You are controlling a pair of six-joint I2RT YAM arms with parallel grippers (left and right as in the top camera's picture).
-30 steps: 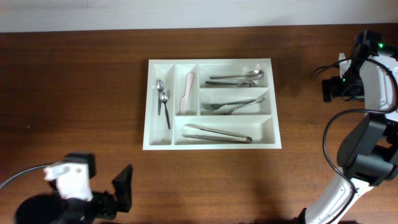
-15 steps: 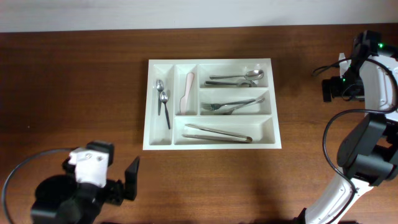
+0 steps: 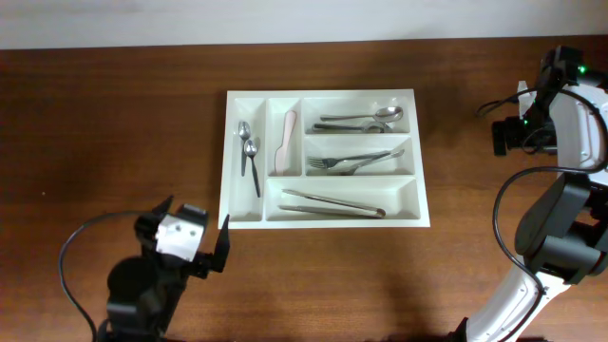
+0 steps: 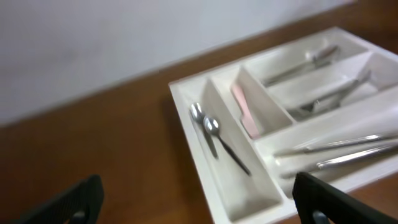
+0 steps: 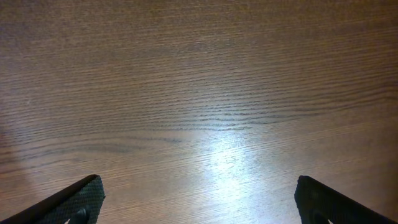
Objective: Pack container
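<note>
The large white rectangular plastic tray (image 3: 323, 93) holds, compartment by compartment, steel teaspoons (image 3: 249, 152), a pink utensil (image 3: 287, 142), steel spoons (image 3: 366, 119), steel forks (image 3: 351, 161) and steel tongs (image 3: 332, 202). The left gripper (image 3: 188, 233) and the right gripper (image 5: 199, 199) gape empty.

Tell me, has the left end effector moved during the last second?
Yes. Seen from overhead, the left end effector has moved right and away from the table's front edge, closing on the near left corner of the tray.

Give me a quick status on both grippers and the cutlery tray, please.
Left gripper open, empty, by near-left corner of large white rectangular plastic cutlery tray. Right gripper open, empty, over brown wooden table. All five compartments hold utensils; nothing in the way.
</note>
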